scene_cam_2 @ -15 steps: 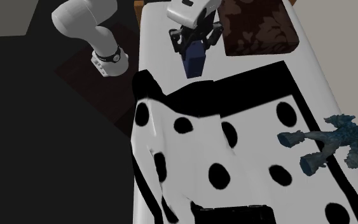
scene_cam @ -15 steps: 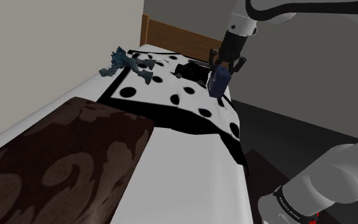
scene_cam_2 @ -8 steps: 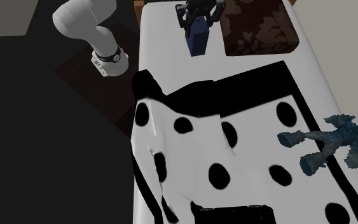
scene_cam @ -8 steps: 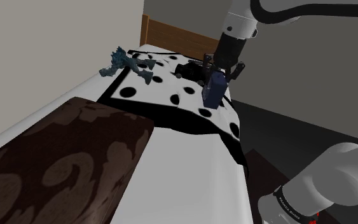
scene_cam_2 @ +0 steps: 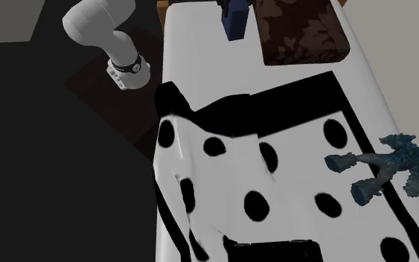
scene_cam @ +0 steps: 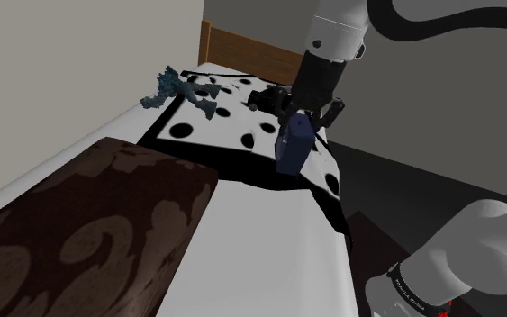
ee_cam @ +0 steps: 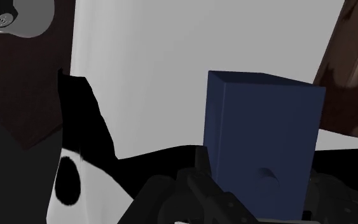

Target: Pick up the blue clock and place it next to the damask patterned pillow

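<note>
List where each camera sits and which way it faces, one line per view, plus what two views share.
Shoulder view: beside the white arm, looking along the white bed toward the wooden headboard; arm and black gripper show.
Second exterior view: high above the headboard end, looking down the bed; the arm's lower links show.
Wrist view: on the hand, looking along the gripper at the bed.
All three show the dark blue box-shaped clock in the gripper and the brown damask pillow.
</note>
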